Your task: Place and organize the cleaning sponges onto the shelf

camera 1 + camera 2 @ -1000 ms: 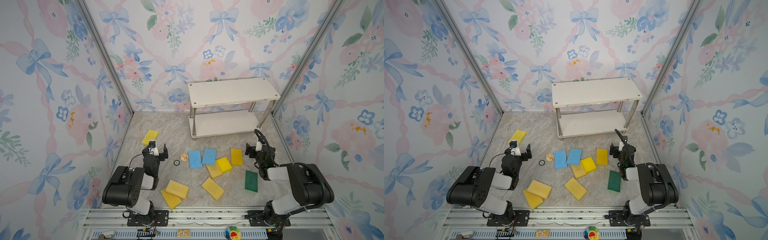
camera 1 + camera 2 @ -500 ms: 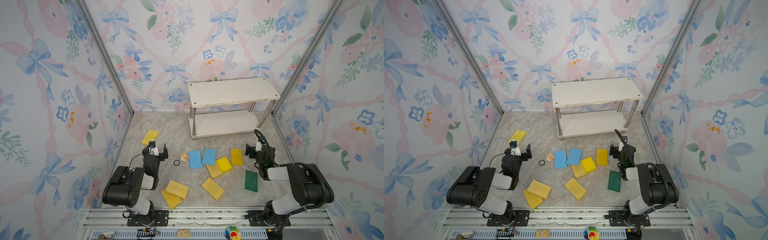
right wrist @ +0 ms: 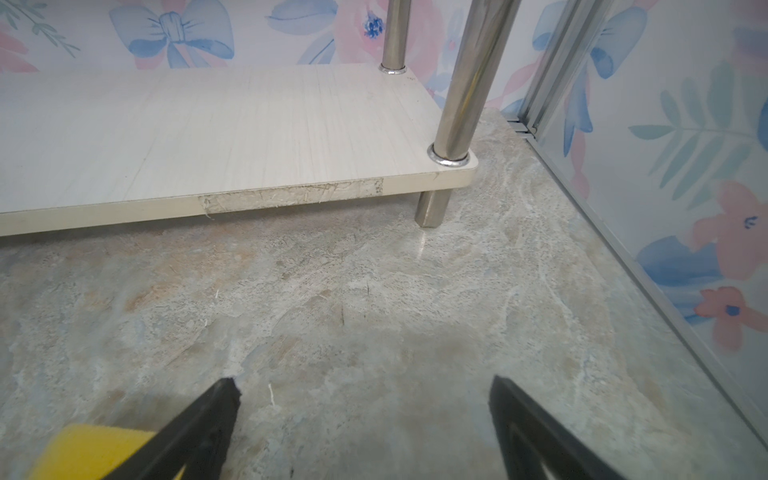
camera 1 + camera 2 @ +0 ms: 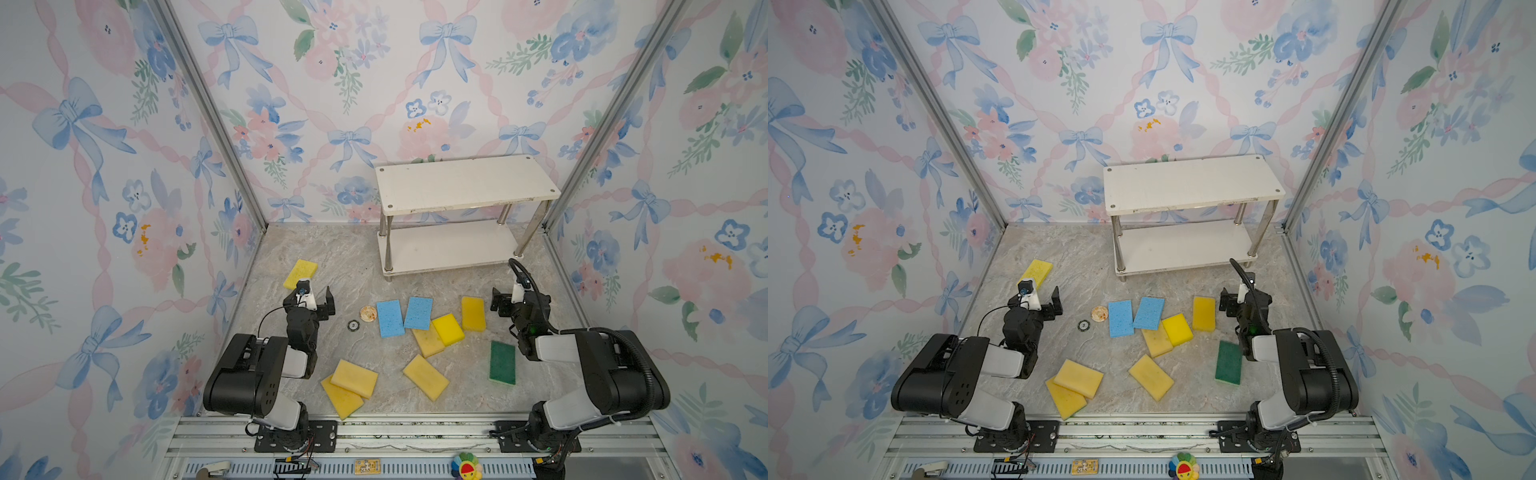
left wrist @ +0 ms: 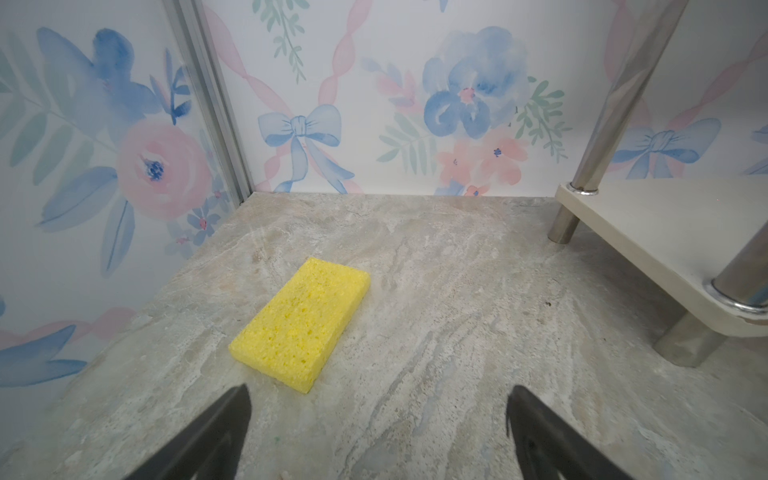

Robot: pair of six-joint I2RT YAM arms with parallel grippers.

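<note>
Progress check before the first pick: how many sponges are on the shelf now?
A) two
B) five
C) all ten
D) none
D: in a top view the shelf carries nothing on either board. All ten, such as the green sponge, lie on the floor.

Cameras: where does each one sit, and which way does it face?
Top views: high in front, looking down on shelf, sponges, left arm, right arm.
Left wrist: low, facing the back corner and a yellow sponge; open left gripper shows.
Right wrist: low, facing the shelf's lower board; open right gripper shows.
Shared: that yellow sponge also shows in both top views.
</note>
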